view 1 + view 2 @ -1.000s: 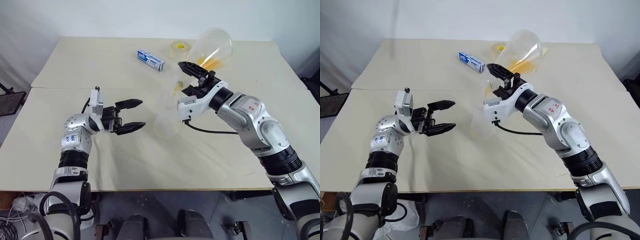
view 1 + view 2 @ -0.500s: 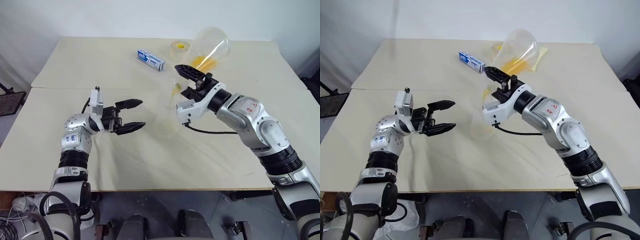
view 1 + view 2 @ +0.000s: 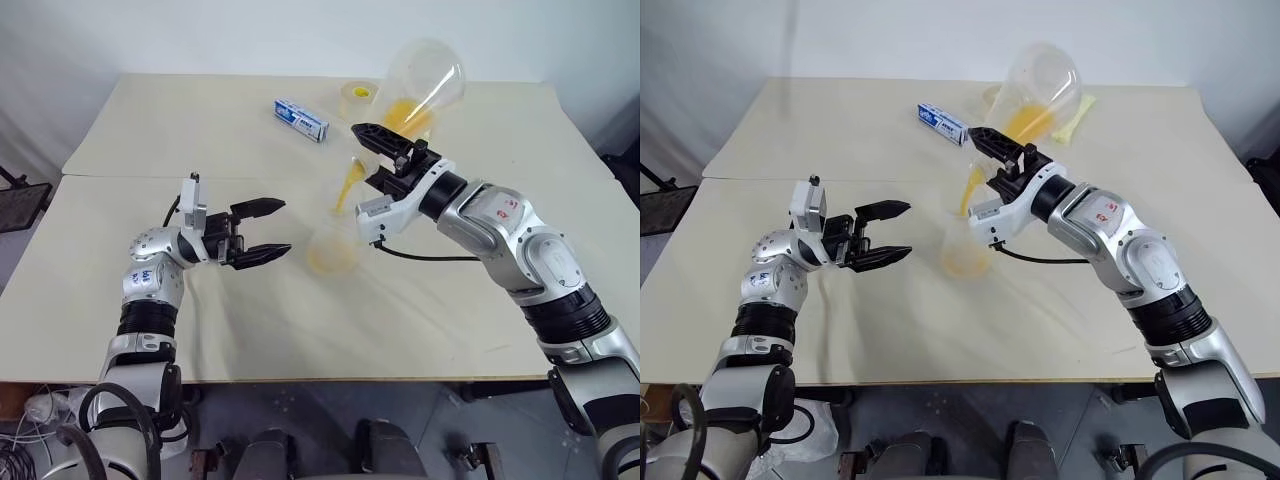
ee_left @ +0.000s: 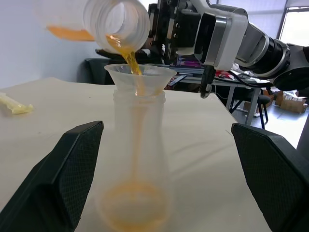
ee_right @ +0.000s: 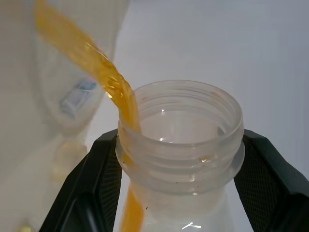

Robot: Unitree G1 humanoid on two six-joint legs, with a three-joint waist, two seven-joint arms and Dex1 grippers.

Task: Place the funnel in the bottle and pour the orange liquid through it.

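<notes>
From the head we see our right gripper (image 3: 385, 152) clenched on a tilted flask (image 3: 425, 95), orange liquid (image 3: 345, 187) streaming into the funnel (image 4: 140, 76) atop the bottle (image 3: 330, 250) mid-counter (image 3: 150, 120)

Left wrist: left gripper (image 3: 262, 228) jaws released beside the bottle

Right wrist: liquid leaves the flask's neck

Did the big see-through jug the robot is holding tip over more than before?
Yes. The jug in the right gripper has tipped further toward the funnel; against the tape roll, its base sits higher, and orange liquid now streams out.
</notes>
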